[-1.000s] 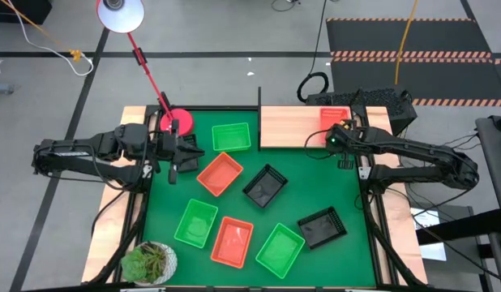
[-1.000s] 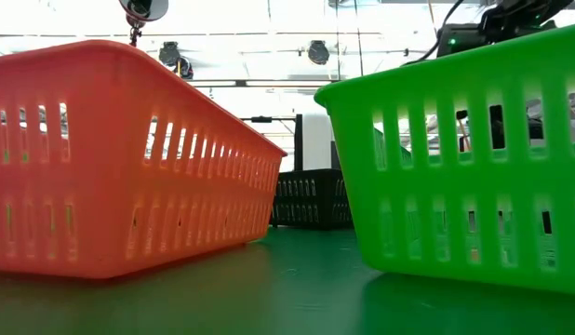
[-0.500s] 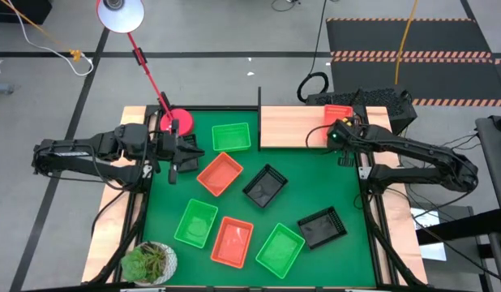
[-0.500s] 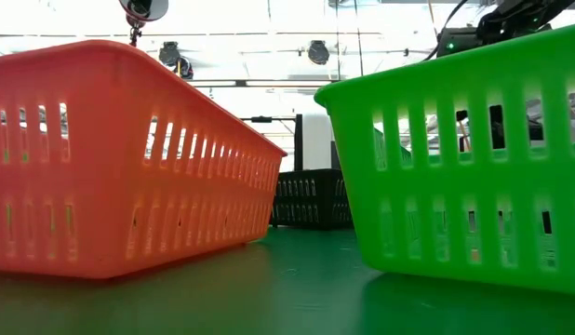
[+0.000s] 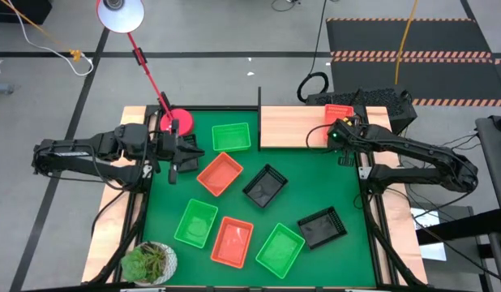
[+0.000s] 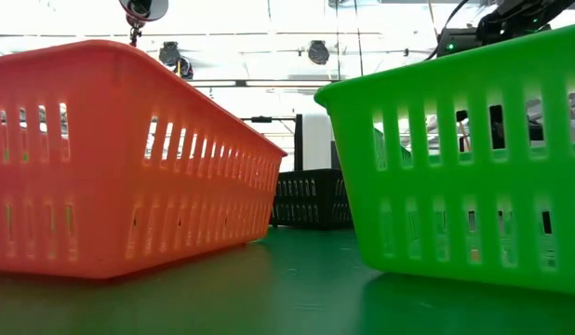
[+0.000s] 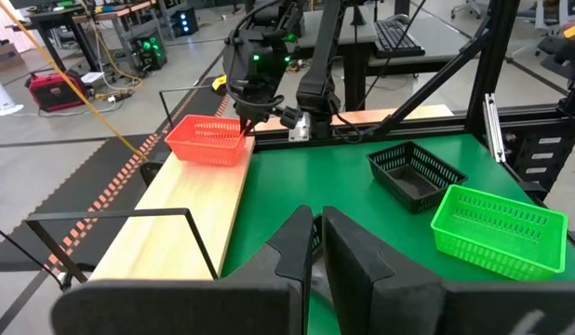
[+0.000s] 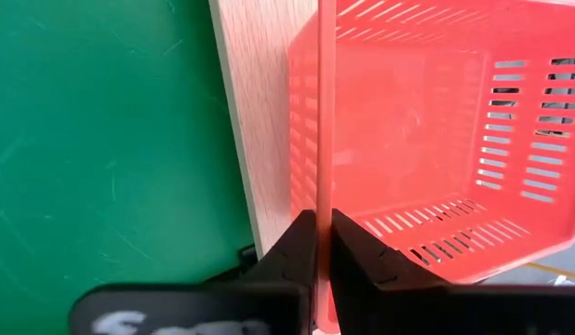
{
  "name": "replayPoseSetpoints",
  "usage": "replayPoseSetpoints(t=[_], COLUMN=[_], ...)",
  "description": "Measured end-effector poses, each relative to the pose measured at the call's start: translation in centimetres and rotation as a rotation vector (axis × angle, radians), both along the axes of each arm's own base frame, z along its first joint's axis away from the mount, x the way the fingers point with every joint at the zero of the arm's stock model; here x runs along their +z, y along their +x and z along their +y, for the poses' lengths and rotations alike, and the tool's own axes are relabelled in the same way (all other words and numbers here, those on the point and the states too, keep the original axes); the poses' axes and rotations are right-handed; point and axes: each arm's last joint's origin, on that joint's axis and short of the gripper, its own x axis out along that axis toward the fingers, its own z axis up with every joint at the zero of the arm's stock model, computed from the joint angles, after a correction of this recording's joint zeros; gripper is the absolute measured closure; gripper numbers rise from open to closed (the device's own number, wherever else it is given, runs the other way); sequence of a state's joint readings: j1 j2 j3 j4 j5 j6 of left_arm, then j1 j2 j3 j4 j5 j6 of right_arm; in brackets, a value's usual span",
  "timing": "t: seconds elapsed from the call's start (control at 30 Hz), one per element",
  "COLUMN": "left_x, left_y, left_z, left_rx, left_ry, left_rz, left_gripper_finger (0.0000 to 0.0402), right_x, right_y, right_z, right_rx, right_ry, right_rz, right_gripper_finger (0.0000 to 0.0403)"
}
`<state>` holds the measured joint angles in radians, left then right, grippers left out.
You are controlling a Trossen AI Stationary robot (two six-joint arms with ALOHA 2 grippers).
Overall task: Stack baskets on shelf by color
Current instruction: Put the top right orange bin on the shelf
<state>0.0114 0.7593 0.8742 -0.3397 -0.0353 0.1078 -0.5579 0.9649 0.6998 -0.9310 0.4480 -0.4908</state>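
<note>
Now right gripper [image 8: 316,244] jaws clamp orange-red basket [image 8: 436,140] rim on shelf [image 8: 260,140]; left gripper [image 7: 317,244] jaws closed, empty.

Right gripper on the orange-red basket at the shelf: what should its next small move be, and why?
Probably open the fingers and let go. The right gripper is shut on the rim of the orange-red basket, which already appears to sit over the wooden shelf at its right end. Nothing else is on the shelf. The left gripper waits shut near the lamp base.

Red lamp base [image 5: 177,121] at mat's [image 5: 331,186] far-left corner; potted plant [image 5: 150,262] near-left; keyboard [image 5: 372,99] on desk right of table.
</note>
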Motion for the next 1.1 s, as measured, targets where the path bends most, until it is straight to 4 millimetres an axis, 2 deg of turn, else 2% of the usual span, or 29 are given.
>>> replayPoseSetpoints(t=[0.43,1.1], left_x=[0.0,0.01], left_y=[0.0,-0.01], left_z=[0.0,0.0], left_rx=[0.0,0.0], left_ry=[0.0,0.0], left_rz=[0.0,0.0], left_gripper_finger=[0.0369,0.0369], right_x=[0.1,0.17], right_y=[0.04,-0.01], right_z=[-0.18,-0.16], right_rx=[-0.02,-0.075], right_ry=[-0.049,-0.098], right_rz=[0.008,0.01], right_gripper_finger=[0.0344,0.0332])
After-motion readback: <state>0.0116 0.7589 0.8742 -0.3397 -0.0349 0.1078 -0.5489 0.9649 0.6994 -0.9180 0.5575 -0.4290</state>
